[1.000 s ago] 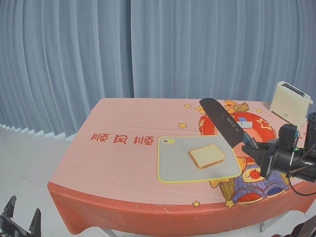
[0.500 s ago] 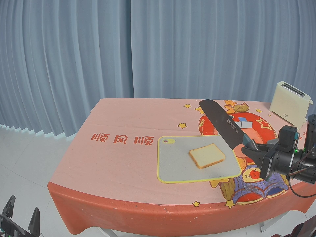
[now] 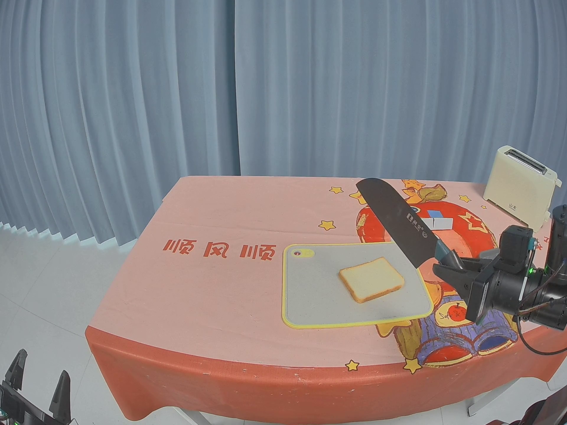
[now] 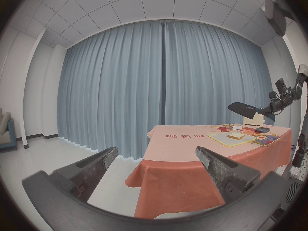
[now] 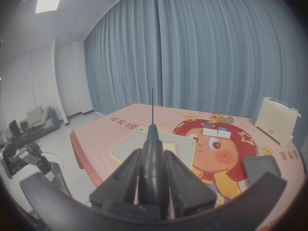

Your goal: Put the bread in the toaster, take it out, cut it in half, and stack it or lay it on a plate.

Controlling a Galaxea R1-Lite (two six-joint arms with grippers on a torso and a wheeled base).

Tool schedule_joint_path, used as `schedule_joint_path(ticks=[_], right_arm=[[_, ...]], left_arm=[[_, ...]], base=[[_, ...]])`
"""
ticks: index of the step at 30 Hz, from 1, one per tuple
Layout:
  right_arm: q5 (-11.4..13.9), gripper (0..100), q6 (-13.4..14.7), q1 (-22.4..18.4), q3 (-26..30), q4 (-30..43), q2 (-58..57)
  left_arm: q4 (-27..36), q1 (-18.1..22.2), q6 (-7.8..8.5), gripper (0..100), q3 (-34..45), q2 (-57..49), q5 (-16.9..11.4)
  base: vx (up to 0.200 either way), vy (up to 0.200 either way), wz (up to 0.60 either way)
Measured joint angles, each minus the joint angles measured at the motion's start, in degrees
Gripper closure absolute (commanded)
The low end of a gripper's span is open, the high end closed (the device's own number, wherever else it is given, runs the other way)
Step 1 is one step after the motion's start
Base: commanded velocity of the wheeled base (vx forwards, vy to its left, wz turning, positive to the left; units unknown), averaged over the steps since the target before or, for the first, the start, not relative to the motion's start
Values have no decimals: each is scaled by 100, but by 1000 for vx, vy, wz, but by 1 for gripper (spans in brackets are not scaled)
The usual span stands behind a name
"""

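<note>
Staged test room, not a home kitchen: full-width curtain point(image 3: 236, 72), panelled ceiling point(image 4: 154, 4) with flat light point(image 5: 48, 2), tiled floor point(image 3: 41, 302), sofa point(image 5: 40, 115) by the wall, toaster point(image 3: 520, 187) on a clothed table point(image 3: 207, 302).

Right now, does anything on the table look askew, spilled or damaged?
Nothing stands out. The bread lies whole, turned slightly on the cutting board; the right gripper holds the knife in the air near it. No spills.
</note>
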Motion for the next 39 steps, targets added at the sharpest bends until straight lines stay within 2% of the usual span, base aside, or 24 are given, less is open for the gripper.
schedule_joint_path(ticks=[21, 29, 32, 35, 39], right_arm=[[0, 100, -16, 0, 9, -11, -45], [0, 100, -16, 2, 20, 5, -39], [0, 100, -18, 2, 23, 5, -34], [0, 100, -18, 2, 23, 9, -30], [0, 100, -22, 2, 23, 7, -28]], left_arm=[[-9, 0, -112, 0, 0, 0, 73], [-74, 0, -207, 0, 0, 0, 306], [-488, 0, -249, 0, 0, 0, 413], [-1237, -1, -218, 0, 0, 0, 495], [-1443, -11, -122, 0, 0, 0, 451]], base=[[0, 0, 0], [0, 0, 0], [0, 0, 0], [0, 0, 0], [0, 0, 0]])
